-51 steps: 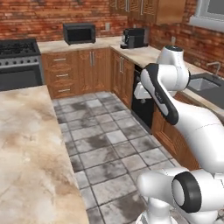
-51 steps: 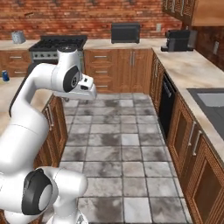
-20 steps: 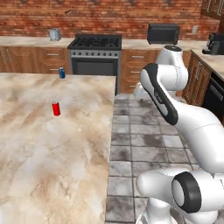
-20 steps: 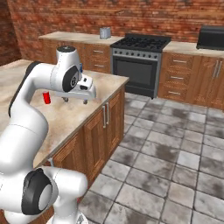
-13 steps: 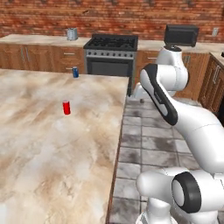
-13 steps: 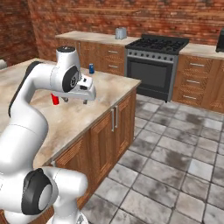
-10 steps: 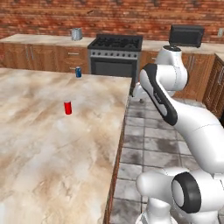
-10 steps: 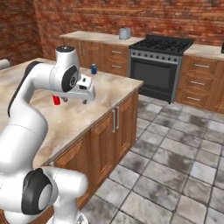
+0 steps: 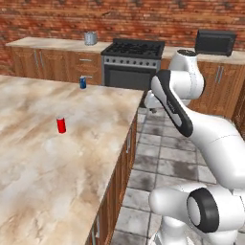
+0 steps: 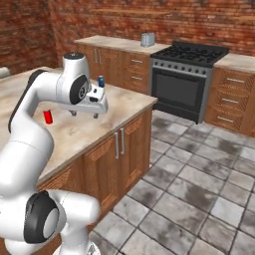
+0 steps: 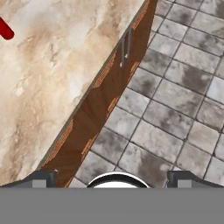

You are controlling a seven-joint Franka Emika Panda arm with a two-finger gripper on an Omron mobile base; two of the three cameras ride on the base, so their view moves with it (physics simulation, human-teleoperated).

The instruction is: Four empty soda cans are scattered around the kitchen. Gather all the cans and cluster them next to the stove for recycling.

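A: Where's the nearest can?

B: A red soda can (image 9: 61, 124) stands upright on the island counter (image 9: 38, 182), well in from every edge, toward the left side as the left base view has it. In the hand view it shows at the top left corner (image 11: 5, 29).

A: Any others?

B: There's a small blue can (image 9: 83, 83) near the counter's far edge, close to the corner facing the stove (image 9: 131, 60). It isn't red, so I can't say it counts.

A: And the gripper?

B: The gripper (image 10: 84, 114) hangs over the counter's floor-side edge, jaws spread wide, holding nothing; the hand view looks down on the cabinet front and the tiled floor (image 11: 175, 87).

A: So how should the pickup go?

B: I'd judge the step is reaching for the red can. Carry the hand inward over the marble until the can sits between the fingertips, come down with the jaws wide, and close around the body rather than the rim. The can is empty and light, so a nudge could tip it.

A: Then?

B: Over to the back counter beside the stove, clear of the grey canister (image 9: 90, 38).
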